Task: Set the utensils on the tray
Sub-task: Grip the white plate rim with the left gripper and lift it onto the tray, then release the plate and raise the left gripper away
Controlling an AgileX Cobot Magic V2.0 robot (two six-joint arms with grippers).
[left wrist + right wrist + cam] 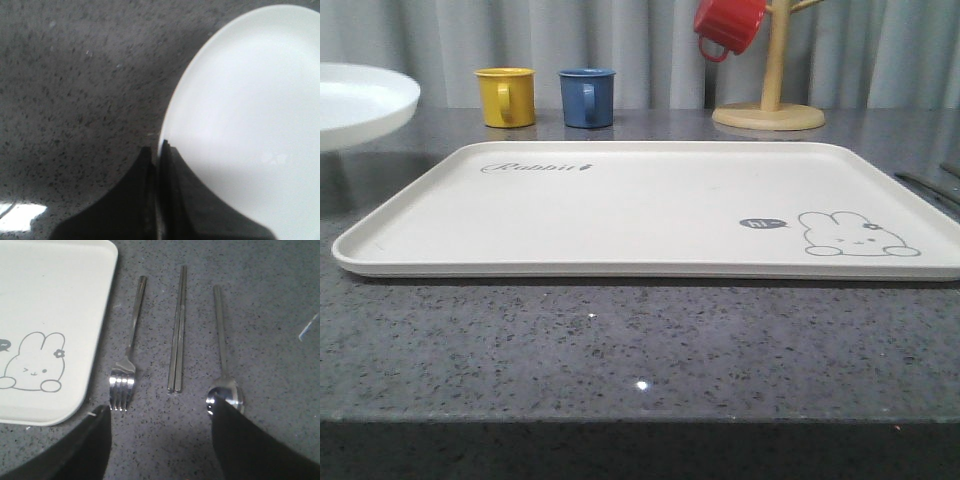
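Left gripper (pixel 157 165) is clamped on the rim of the white plate (pixel 250 125), its dark fingers pinched together over the edge; in the front view the plate (pixel 360 100) sits raised above the table (pixel 620 350) at the far left, beside and apart from the tray (pixel 620 200), so the edge grip looks chosen to carry the shallow dish level. Right gripper (pixel 160 440) stands with fingers apart, hovering over the row of utensils just beside the tray's rabbit corner: fork (pixel 127 355) nearest the tray, chopsticks (pixel 177 335) in the middle, spoon (pixel 223 360) outermost, all lying parallel on the table, handles pointing away. Tray is cream, rimmed, bare, with grey rabbit drawing and lettering. Utensils are bright steel, undamaged. Nothing yet rests on the tray
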